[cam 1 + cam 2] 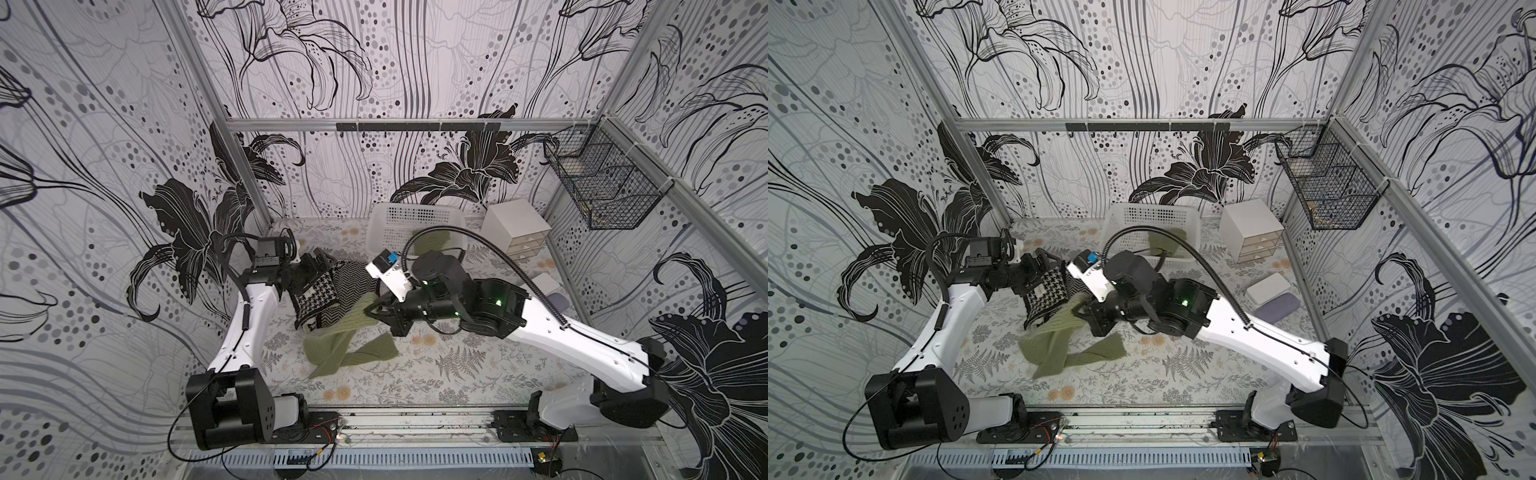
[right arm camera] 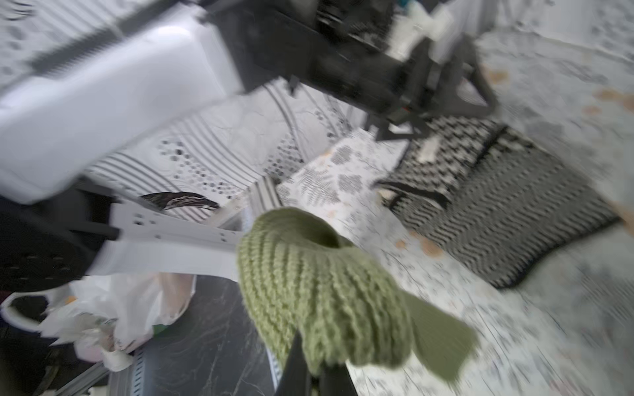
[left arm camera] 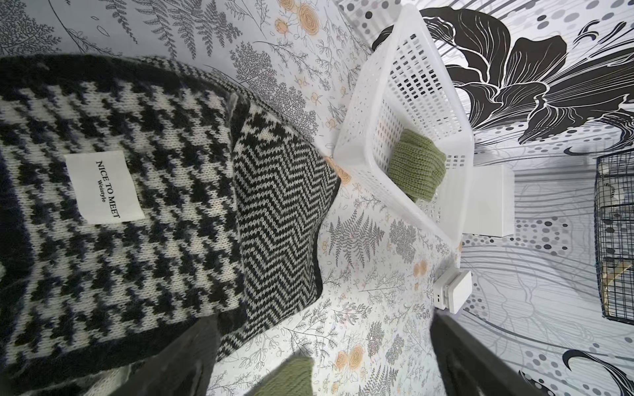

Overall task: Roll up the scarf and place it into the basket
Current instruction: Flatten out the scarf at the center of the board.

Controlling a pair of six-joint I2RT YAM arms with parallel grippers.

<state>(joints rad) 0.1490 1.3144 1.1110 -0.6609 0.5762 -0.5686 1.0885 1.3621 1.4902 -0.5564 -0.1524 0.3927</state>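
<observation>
Right wrist view: the right end effector (image 2: 310, 372) pinches one end of the ribbed olive knit scarf (image 2: 326, 291); the rest lies crumpled midway across the counter (image 1: 457, 374). The left end effector (image 3: 320, 319) stands open; the perforated white basket (image 1: 399, 226) sits at the far edge.

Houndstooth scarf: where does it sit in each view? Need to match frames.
Top view: houndstooth scarf, left of centre.
Top view: same spot, left of centre.
Left wrist: close up, fills much of the picture, white label showing.
Right wrist: blurred, beyond the green knit scarf.
Shared landmark: that green knit scarf, in all four.
</observation>
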